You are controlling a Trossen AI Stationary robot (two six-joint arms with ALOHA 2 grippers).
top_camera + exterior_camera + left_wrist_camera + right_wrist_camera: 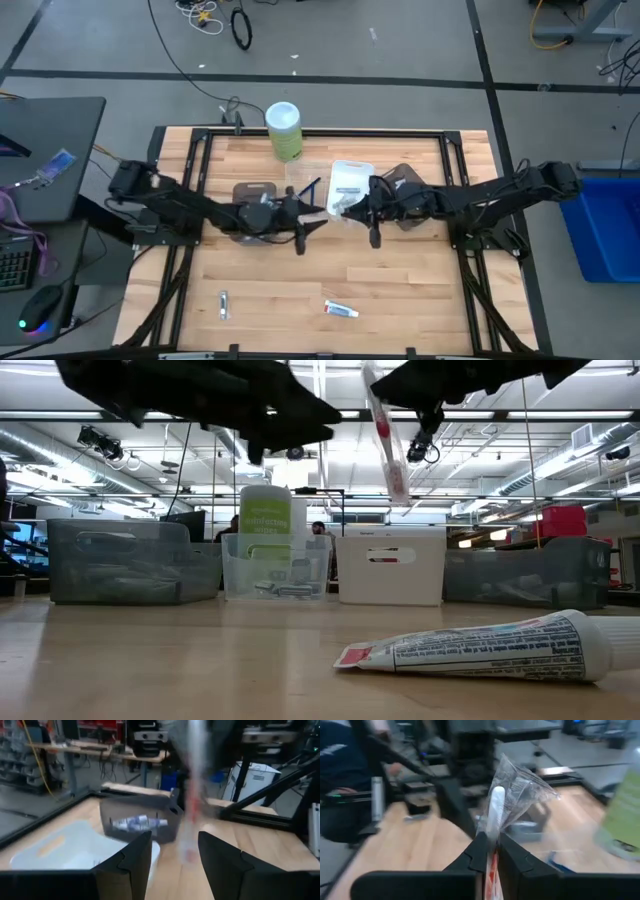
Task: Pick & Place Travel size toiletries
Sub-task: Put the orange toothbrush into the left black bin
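Tabletop (400,290): wrapped toothbrush transfer.
Right gripper (490,851) pinches the wrapped toothbrush (385,435); left gripper (174,851) stands wide. Close left gripper on toothbrush to take it from the right.

We see a wooden worktop (400,290) carrying a green bottle (284,131), grey trays (254,190), a white tray (351,178) — and, nearer the front edge, a toothpaste tube (341,309) and a small silver piece (223,305).

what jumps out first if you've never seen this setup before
The right gripper is shut on a clear-wrapped toothbrush, dangling it high over the table's middle. The left gripper hovers open right by it. At the back edge stands a tall green bottle, and a toothpaste tube lies alone near the front.
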